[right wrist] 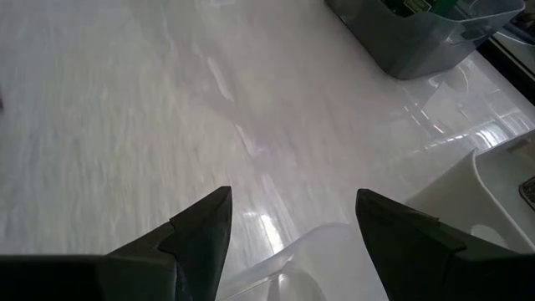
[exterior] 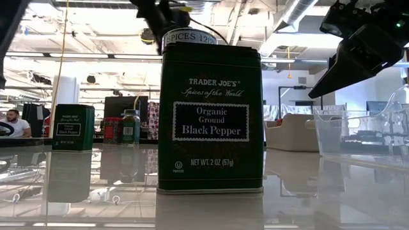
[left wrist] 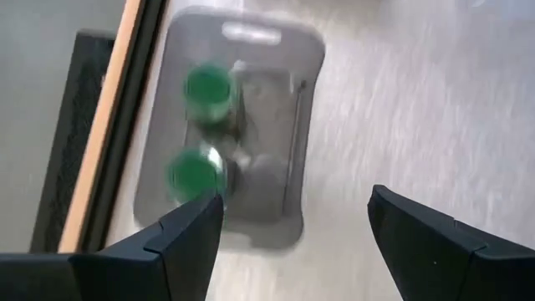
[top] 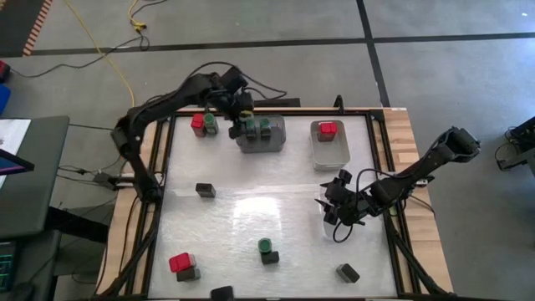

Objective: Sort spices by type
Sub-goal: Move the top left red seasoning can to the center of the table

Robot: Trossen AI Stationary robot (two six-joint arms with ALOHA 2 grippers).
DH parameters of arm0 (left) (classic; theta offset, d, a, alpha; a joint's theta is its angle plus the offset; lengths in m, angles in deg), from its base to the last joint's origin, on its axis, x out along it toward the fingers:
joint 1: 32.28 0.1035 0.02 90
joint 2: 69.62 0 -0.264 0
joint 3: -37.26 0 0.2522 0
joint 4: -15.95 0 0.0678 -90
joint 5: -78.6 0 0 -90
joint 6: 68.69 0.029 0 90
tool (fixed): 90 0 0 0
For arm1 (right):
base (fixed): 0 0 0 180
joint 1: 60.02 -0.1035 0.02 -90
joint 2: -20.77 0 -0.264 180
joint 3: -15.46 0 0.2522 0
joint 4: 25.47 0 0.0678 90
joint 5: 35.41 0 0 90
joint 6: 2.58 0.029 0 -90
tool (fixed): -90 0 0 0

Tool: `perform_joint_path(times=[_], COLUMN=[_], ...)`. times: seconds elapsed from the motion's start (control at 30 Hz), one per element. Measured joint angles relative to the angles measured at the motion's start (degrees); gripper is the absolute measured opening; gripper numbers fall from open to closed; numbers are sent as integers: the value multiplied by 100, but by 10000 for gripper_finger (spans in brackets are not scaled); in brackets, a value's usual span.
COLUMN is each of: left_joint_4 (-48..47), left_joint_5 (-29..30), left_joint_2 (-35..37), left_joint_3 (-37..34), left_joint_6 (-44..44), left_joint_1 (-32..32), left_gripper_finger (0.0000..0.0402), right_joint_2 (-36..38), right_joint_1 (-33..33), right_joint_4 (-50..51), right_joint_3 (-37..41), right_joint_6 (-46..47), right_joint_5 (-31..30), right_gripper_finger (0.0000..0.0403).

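My left gripper (left wrist: 297, 213) is open and hovers over the grey tray (top: 274, 142) at the table's far side. Two green-lidded jars (left wrist: 207, 88) (left wrist: 194, 174) stand in that tray. My right gripper (right wrist: 292, 209) is open above a clear tray (right wrist: 318, 251) at the table's right. A red-topped box (top: 328, 130) sits in a second grey tray (top: 330, 155). Loose on the table are a red box (top: 199, 123) beside a green jar (top: 211, 126), a dark block (top: 206, 191), a green jar (top: 266, 247), a red box (top: 180, 263) and a dark block (top: 348, 272).
A black pepper tin (exterior: 211, 121) stands at the near edge, close to the low camera, and another tin (exterior: 73, 128) is farther left. A raised frame (top: 160, 167) borders the table. Bare table shows in the middle (top: 267, 201). A person (exterior: 13, 124) sits in the room behind.
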Motion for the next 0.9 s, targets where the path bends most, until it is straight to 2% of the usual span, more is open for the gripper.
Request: perform_joint_path(times=[0.17,0.33,0.5,0.7,0.9], left_joint_4=[510,825,1035,1194,1190], left_joint_5=[756,905,1436,1646,1652], left_joint_2=[1082,2455,3840,5062,5551], left_joint_3=[-1468,-2888,-3999,-4795,-5077], left_joint_6=[-612,-1148,-1669,-2042,-2048], left_joint_1=[-82,-285,-495,-526,-529], left_gripper_finger=[287,287,287,286,286], right_joint_2=[0,0,0,0,0], right_joint_1=[7,11,11,13,13], right_joint_4=[-16,-29,-29,-21,-20], right_joint_3=[0,0,0,0,0], right_joint_6=[16,18,18,17,16], right_joint_5=[0,0,-1,-2,-2], right_gripper_finger=[285,285,285,285,285])
